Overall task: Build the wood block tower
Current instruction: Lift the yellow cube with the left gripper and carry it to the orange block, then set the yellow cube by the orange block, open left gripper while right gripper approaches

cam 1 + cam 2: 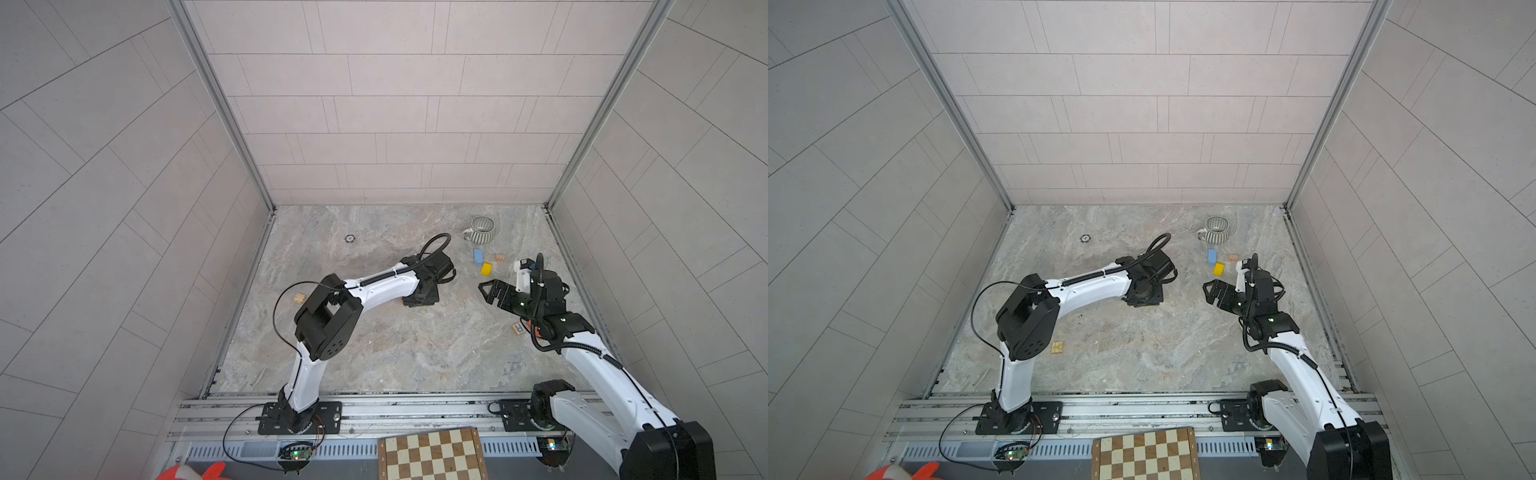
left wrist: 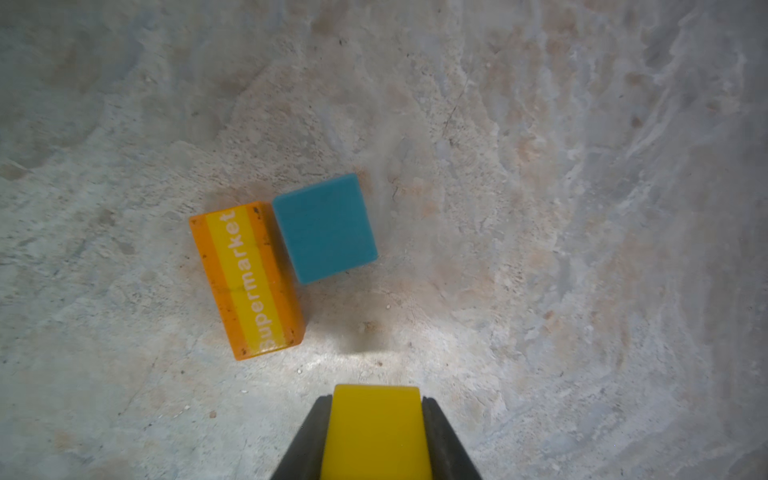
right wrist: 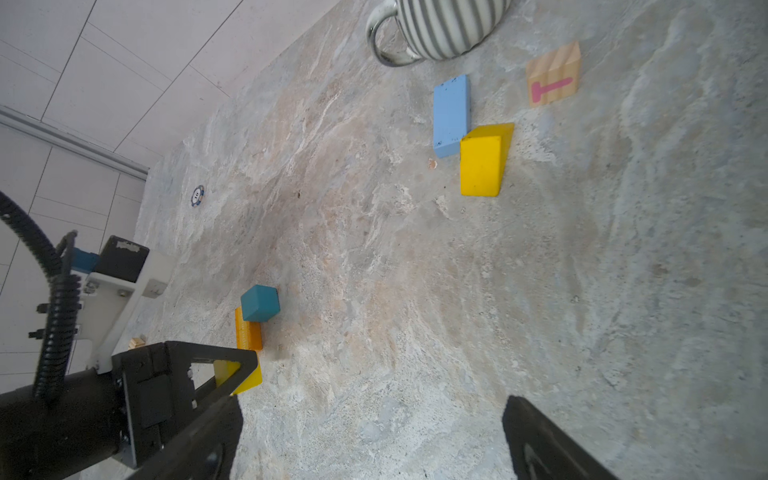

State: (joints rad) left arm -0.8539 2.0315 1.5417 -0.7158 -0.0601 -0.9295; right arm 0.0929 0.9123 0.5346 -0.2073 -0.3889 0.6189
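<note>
My left gripper (image 2: 376,401) is shut on a yellow wood block (image 2: 376,432), low over the table. Just ahead of it lie an orange "Supermarket" block (image 2: 247,280) and a teal cube (image 2: 325,227), side by side and touching. In both top views the left wrist (image 1: 419,291) hides these. My right gripper (image 3: 372,401) stands open over bare table, right of the left gripper (image 3: 232,361). Beyond it lie a light blue block (image 3: 451,114), a yellow wedge (image 3: 484,162) and a lettered natural cube (image 3: 552,77). No tower is in view.
A grey-striped mug (image 1: 482,228) stands at the back right. A natural block (image 1: 299,298) lies by the left elbow, another lettered cube (image 1: 518,329) under the right arm, and one (image 1: 1057,347) lies front left. A chessboard (image 1: 432,455) sits past the front rail.
</note>
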